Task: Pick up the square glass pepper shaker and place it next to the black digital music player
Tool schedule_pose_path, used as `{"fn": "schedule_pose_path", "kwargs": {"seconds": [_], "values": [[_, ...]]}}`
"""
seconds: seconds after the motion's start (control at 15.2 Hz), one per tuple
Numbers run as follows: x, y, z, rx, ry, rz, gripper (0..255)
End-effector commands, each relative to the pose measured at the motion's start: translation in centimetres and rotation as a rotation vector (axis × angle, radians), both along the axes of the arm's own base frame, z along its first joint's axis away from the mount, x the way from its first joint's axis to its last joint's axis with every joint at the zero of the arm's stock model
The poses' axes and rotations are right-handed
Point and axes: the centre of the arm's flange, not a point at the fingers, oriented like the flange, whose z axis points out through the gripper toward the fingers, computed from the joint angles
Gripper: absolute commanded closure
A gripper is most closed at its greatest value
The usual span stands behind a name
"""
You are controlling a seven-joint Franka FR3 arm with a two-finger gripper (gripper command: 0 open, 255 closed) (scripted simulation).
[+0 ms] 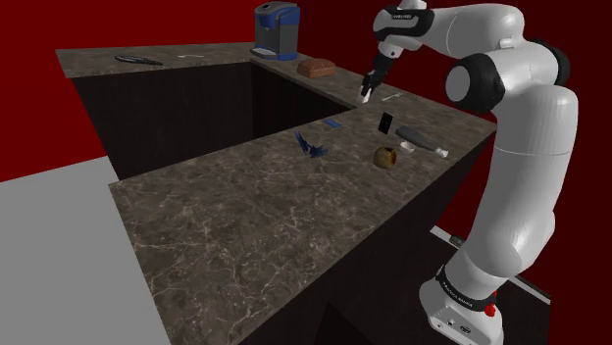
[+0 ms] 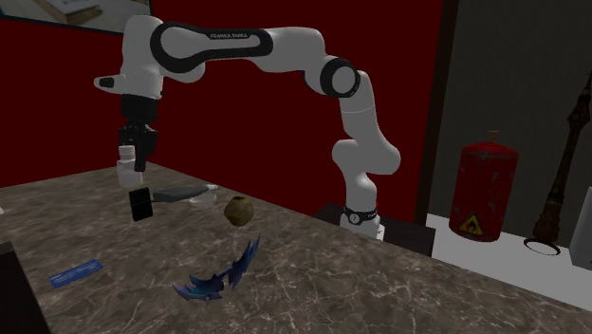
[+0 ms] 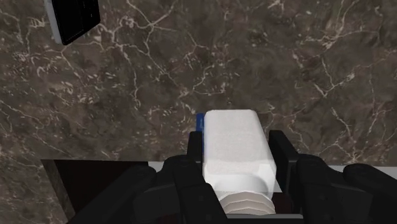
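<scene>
Dark veined stone counter [image 1: 245,216], L-shaped around a sunken black area. The white arm [image 1: 530,147] reaches from its stand over the far stretch of the counter, wrist bent down.

Blue-and-grey coffee machine [image 1: 277,29] at the back corner, with a brown loaf [image 1: 316,68] just beside it; both are well apart from the work.

Gripper [image 3: 236,137]: jaws part-closed, clamped on the pepper shaker [image 3: 234,153]. The black fingers [image 3: 195,149] press its two opposite flat sides, with no gap on either side. The shaker is drawn plain white with a squared body. It sits centred between the jaws, its ribbed end (possibly the cap) up toward the palm and its blunt end past the fingertips.

In the second exterior view the shaker hangs clear of the stone, not touching it. The black music player [image 2: 141,204] stands on the counter below it, a little toward that view's right. How far apart they are front to back I cannot tell.

Round brown object [image 2: 238,211] on the counter near the player, apart from it.
</scene>
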Motion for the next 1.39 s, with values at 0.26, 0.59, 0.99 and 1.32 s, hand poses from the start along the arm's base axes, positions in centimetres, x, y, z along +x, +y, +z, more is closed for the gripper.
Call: {"fn": "schedule_pose_path", "kwargs": {"seconds": [0.26,0.59,0.99,1.32], "values": [[0.3,-0.3,-3.0,0.000,0.000,0.002,255],[0.3,-0.3,-5.7,0.000,0.000,0.002,255],[0.3,-0.3,-8.8,0.000,0.000,0.002,255],[0.3,-0.3,-11.5,0.000,0.000,0.002,255]]}}
